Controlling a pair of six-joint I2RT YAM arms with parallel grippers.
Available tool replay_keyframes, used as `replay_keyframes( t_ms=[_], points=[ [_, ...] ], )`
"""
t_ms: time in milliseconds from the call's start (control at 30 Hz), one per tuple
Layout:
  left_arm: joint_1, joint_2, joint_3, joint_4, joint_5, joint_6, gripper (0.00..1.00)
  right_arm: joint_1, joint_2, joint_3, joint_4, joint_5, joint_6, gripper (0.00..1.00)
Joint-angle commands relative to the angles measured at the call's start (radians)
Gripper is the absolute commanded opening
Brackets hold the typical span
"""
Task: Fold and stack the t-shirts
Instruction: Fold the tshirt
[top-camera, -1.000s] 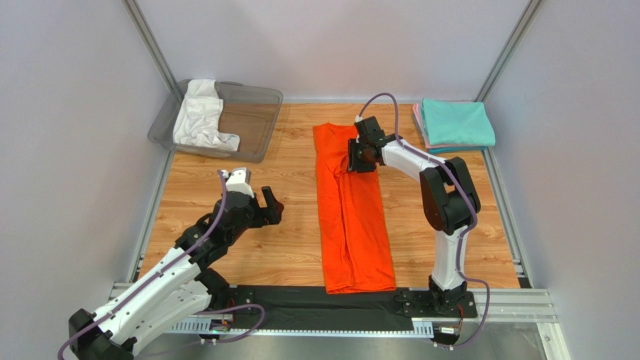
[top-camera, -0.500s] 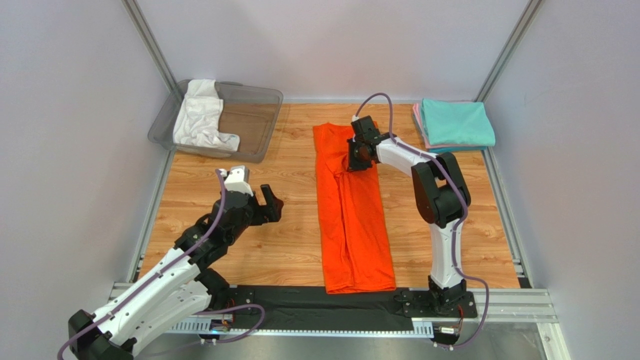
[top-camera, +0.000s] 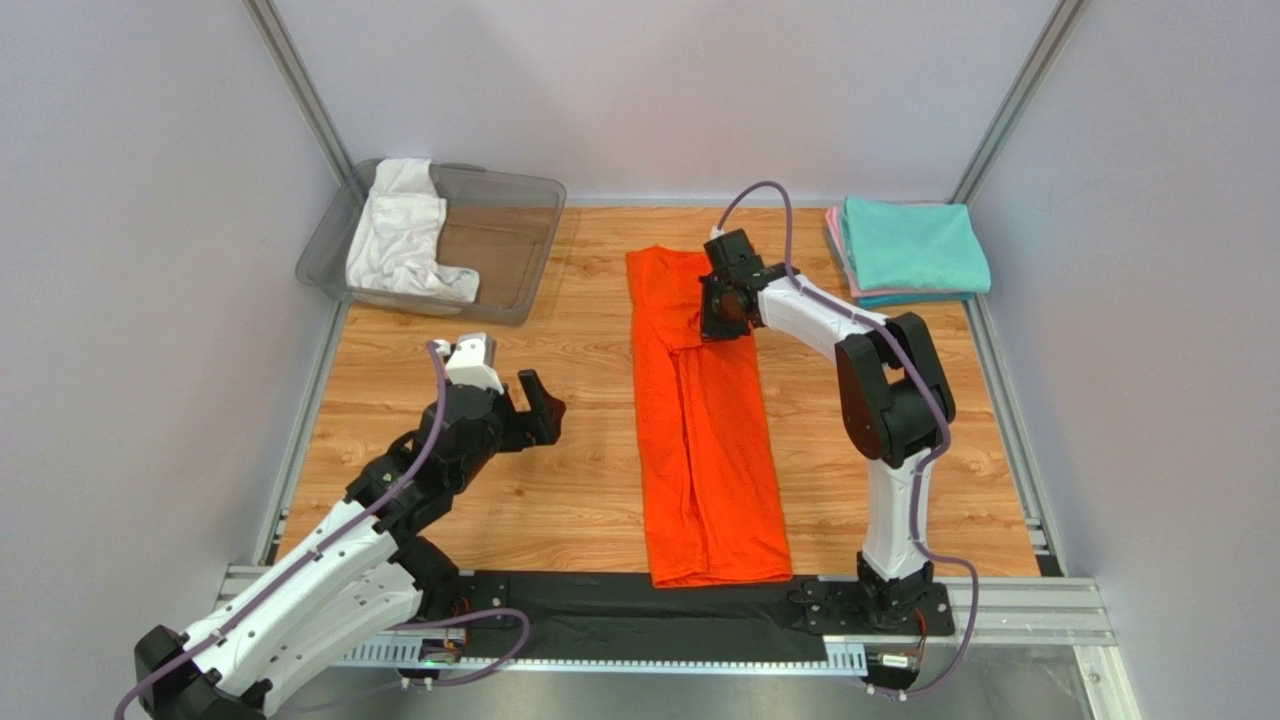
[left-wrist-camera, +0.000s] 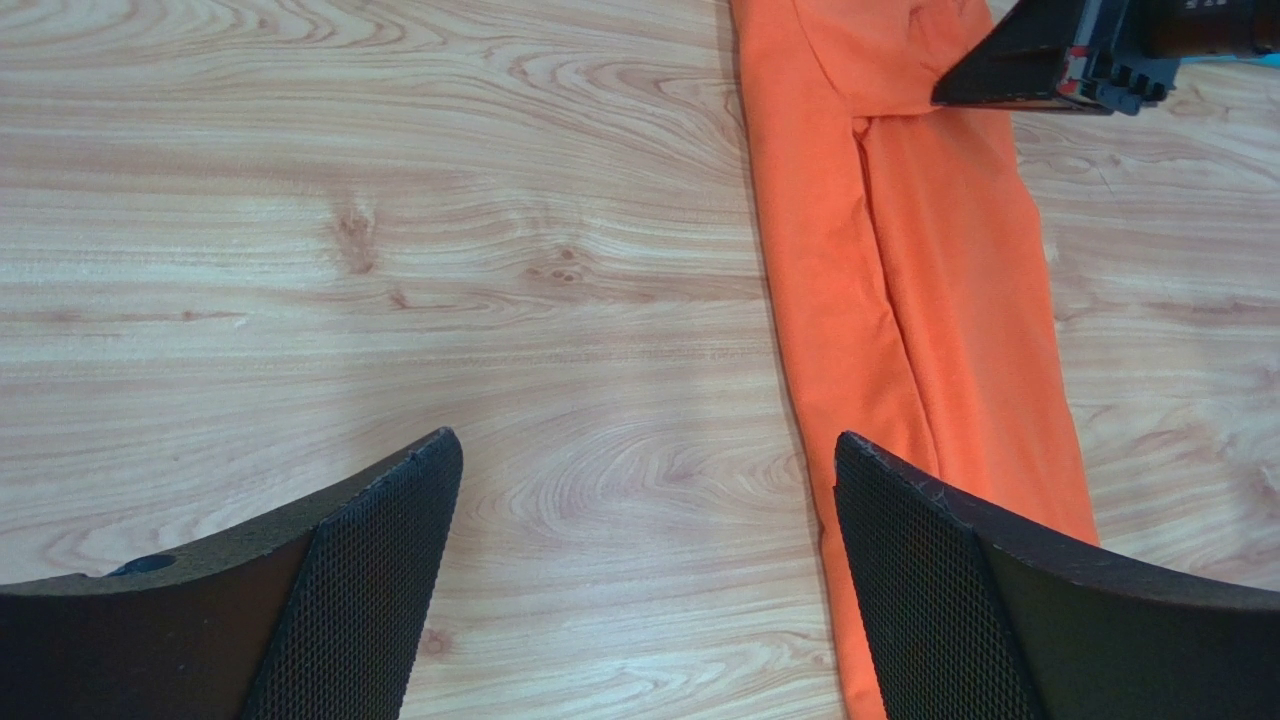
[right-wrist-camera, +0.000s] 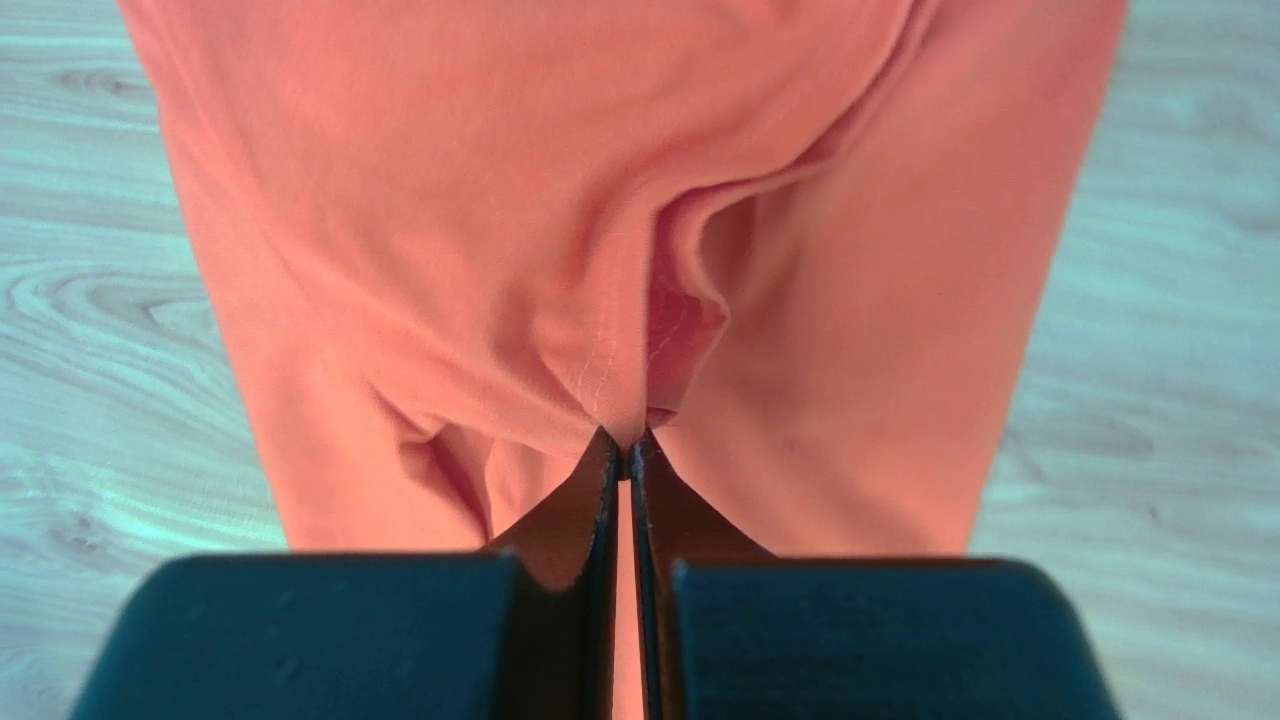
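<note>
T-shirts lie in three places on the light wooden table (top-camera: 451, 330). At the far left, a crumpled, soft white t-shirt (top-camera: 398, 233) is draped over the left end of a clear grey plastic bin (top-camera: 519, 248), partly inside it and partly over its rim. Nearer, and left of centre, the left tool (left-wrist-camera: 643, 450) hangs above bare wood. Its two black, mesh-textured fingers (left-wrist-camera: 376, 555) are spread wide with nothing between them, and it touches no cloth.

In the middle of the table lies the bright orange t-shirt (top-camera: 706, 435), folded lengthwise into a long narrow strip. The strip runs from the near edge toward the far side, and its folded-in sides meet along a line down the middle. At the strip's far end, on its right half, the right tool (right-wrist-camera: 624, 443) is down on the cloth. Its fingers are pressed together, pinching a small raised pucker of the orange fabric at their tips.

In the far right corner a folded teal t-shirt (top-camera: 914, 248) rests squarely on a folded pink t-shirt (top-camera: 834, 248), of which only a thin edge shows. This stack sits apart from the orange strip.
</note>
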Motion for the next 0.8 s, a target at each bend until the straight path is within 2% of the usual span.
replay_keyframes(
  t_ms=[0,267,300,367,433,467,567,667,700,767],
  points=[
    [0.002,-0.016,0.001,0.011,0.017,0.010,1.00,0.014,-0.084,-0.033,-0.054,0.077,0.084,0.02],
    [0.002,-0.019,0.024,-0.029,0.033,-0.008,1.00,0.014,-0.108,-0.068,-0.085,0.062,0.164,0.10],
    [0.002,-0.019,0.027,-0.035,0.033,-0.011,1.00,0.014,-0.107,-0.067,-0.092,0.064,0.175,0.16],
    [0.002,-0.017,0.035,-0.050,0.034,-0.025,1.00,0.014,-0.105,-0.065,-0.097,0.059,0.176,0.23],
    [0.004,-0.017,0.039,-0.075,0.037,-0.045,1.00,0.014,-0.108,-0.061,-0.100,0.051,0.173,0.49],
    [0.002,-0.017,0.043,-0.086,0.040,-0.053,1.00,0.014,-0.113,-0.061,-0.101,0.051,0.170,0.56],
    [0.002,-0.019,0.041,-0.093,0.080,-0.086,1.00,0.012,-0.156,-0.071,-0.111,0.073,0.166,0.61],
    [0.004,0.001,0.043,-0.089,0.195,-0.080,1.00,0.014,-0.250,-0.111,-0.115,0.105,0.161,0.75],
    [0.004,0.022,0.041,-0.086,0.253,-0.089,1.00,0.014,-0.280,-0.131,-0.117,0.114,0.160,1.00],
    [0.004,0.047,0.029,-0.064,0.330,-0.111,1.00,0.011,-0.385,-0.172,-0.120,0.152,0.161,1.00]
  ],
)
